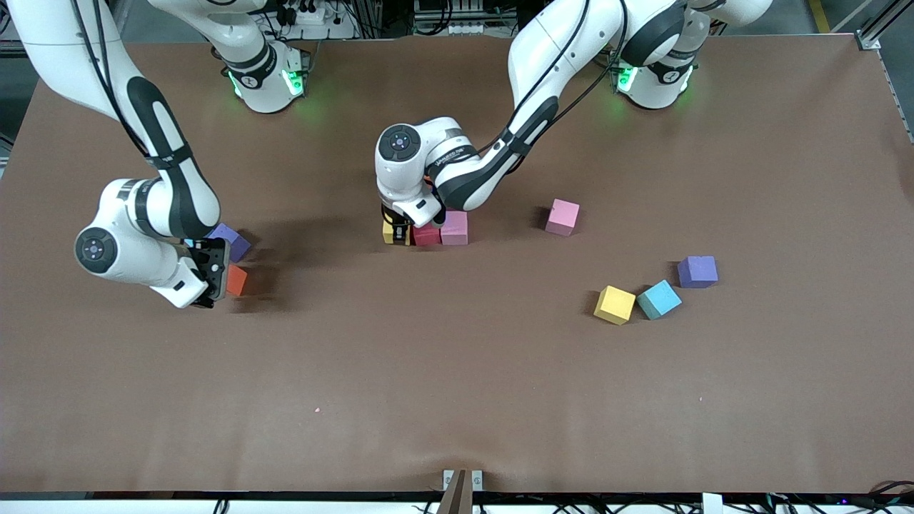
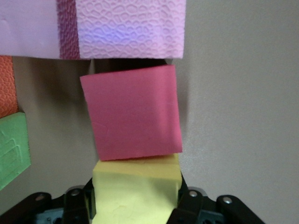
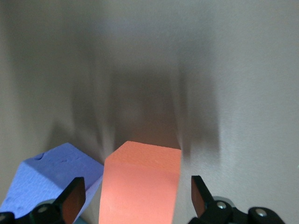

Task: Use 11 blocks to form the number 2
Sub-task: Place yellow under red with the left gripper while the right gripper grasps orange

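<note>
Brown matting covers the table (image 1: 457,400). Nearest the front camera, toward the left arm's end, lie a loose yellow block (image 1: 615,305), light blue block (image 1: 658,299) and purple block (image 1: 697,271). The right gripper (image 1: 214,275) straddles an orange block (image 1: 236,280), fingers spread, apparently for pickup. Farther up, the left gripper (image 1: 397,230) clamps a yellow cube (image 2: 135,191) against a red block (image 1: 426,235) and pink block (image 1: 455,228), starting the number 2. No containers appear.

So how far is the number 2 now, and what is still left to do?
It is early. A red block and a pink block sit in a row mid-table, with green and orange beside. In hand: the left claw grips a yellow block at the row's end; the right claw is open around an orange block. Loose: two purple, pink, yellow, two light blue.
</note>
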`<state>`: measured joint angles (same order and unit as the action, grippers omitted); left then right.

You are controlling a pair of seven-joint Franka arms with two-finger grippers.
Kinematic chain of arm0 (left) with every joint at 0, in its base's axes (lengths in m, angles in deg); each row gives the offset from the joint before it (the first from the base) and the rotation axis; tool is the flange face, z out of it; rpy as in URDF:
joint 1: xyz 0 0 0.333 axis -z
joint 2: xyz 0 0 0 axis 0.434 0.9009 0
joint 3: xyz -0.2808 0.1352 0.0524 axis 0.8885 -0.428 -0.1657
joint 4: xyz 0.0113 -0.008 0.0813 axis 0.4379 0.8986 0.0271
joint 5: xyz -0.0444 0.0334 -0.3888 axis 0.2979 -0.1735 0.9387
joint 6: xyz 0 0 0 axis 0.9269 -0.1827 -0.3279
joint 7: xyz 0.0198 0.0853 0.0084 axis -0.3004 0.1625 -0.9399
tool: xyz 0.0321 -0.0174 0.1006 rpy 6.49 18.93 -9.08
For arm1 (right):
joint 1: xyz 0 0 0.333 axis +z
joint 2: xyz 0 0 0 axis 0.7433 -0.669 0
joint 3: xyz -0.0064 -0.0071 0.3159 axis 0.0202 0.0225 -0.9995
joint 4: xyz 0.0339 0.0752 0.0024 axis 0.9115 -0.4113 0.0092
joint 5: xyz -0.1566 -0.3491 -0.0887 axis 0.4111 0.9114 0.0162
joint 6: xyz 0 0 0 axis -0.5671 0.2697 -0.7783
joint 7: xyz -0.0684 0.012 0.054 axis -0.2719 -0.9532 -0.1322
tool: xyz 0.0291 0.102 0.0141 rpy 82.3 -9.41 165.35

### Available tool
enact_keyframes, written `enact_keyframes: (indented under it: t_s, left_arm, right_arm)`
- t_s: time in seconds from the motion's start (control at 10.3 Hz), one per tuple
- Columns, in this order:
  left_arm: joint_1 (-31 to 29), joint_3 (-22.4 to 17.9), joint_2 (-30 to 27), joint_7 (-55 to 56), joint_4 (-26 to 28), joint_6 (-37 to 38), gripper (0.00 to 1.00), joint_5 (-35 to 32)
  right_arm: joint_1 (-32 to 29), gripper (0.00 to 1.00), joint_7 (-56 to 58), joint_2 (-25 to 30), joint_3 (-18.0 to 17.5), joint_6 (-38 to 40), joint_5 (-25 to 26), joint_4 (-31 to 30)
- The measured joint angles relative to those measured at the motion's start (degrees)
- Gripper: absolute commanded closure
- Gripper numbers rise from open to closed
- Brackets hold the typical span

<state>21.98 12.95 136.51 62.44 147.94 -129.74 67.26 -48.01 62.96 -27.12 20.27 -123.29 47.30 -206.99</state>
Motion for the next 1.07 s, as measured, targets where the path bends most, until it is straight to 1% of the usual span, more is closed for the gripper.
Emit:
enact_keyframes:
  t_s: [0.29,0.39,0.48,0.58,0.68,0.77,0.87,1.07]
  left_arm:
    - [0.2,0.0,0.18,-0.43,0.0,1.09,0.88,0.0]
    - [0.2,0.01,0.22,-0.45,0.0,1.54,0.88,0.0]
    - [0.2,0.01,0.24,-0.46,0.0,2.05,0.89,0.0]
    - [0.19,0.01,0.24,-0.46,0.0,2.54,0.88,0.03]
    - [0.18,0.01,0.24,-0.46,0.0,2.95,0.89,0.17]
    - [0.17,0.01,0.25,-0.46,0.0,3.24,0.88,0.28]
    - [0.16,0.01,0.26,-0.46,0.0,3.38,0.88,0.35]
    - [0.11,0.0,0.43,-0.7,0.01,3.58,0.84,0.36]
  right_arm:
    - [0.0,0.0,0.0,-0.65,0.03,-3.81,-0.07,-1.88]
    - [0.0,0.07,0.0,-0.69,0.03,-4.19,-0.07,-2.09]
    - [0.0,0.36,0.0,-0.69,0.03,-4.58,-0.08,-2.09]
    - [0.01,0.58,0.0,-0.69,0.03,-4.94,-0.09,-2.05]
    - [0.11,0.71,0.01,-0.66,-0.02,-5.24,-0.09,-1.84]
    - [0.43,0.75,0.01,-0.52,-0.06,-5.29,-0.09,-1.46]
    - [1.11,0.76,0.0,-0.24,-0.08,-5.29,-0.11,-1.06]
    - [3.17,0.76,-0.21,0.75,-0.13,-5.29,-0.23,-0.22]
